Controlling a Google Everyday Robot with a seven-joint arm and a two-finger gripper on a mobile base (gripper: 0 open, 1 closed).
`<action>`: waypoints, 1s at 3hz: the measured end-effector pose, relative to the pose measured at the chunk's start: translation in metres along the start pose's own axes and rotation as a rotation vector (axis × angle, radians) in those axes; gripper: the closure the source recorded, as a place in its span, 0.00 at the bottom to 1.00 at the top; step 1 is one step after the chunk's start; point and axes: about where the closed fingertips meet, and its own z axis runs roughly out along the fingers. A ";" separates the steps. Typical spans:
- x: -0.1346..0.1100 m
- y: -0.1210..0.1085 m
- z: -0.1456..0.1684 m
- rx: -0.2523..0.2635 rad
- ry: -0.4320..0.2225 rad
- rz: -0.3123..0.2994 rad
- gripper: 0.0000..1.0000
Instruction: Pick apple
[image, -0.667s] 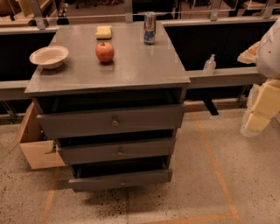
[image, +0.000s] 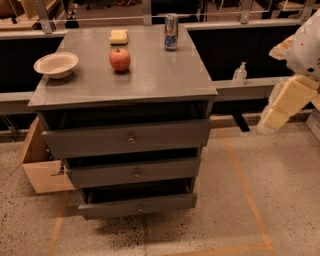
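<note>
The red apple (image: 120, 59) with yellowish patches sits upright on the grey cabinet top (image: 150, 80), left of centre. My gripper (image: 284, 105), a cream-coloured piece below a white arm part, hangs at the far right edge of the view. It is off to the right of the cabinet, well away from the apple, and holds nothing that I can see.
A beige bowl (image: 56, 64) stands at the left of the top, a yellow sponge (image: 119, 36) behind the apple, a drink can (image: 171, 32) at the back right. Three drawers (image: 131, 140) stick out slightly. A cardboard box (image: 40, 165) sits on the floor at left. A small bottle (image: 240, 74) stands on the ledge.
My arm at the right edge has shifted a little to the left and upward. The apple and the other things on the cabinet have not moved.
</note>
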 end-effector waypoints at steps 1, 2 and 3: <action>-0.031 -0.058 0.015 0.066 -0.228 0.100 0.00; -0.083 -0.096 0.040 0.067 -0.474 0.188 0.00; -0.140 -0.119 0.074 0.038 -0.671 0.228 0.00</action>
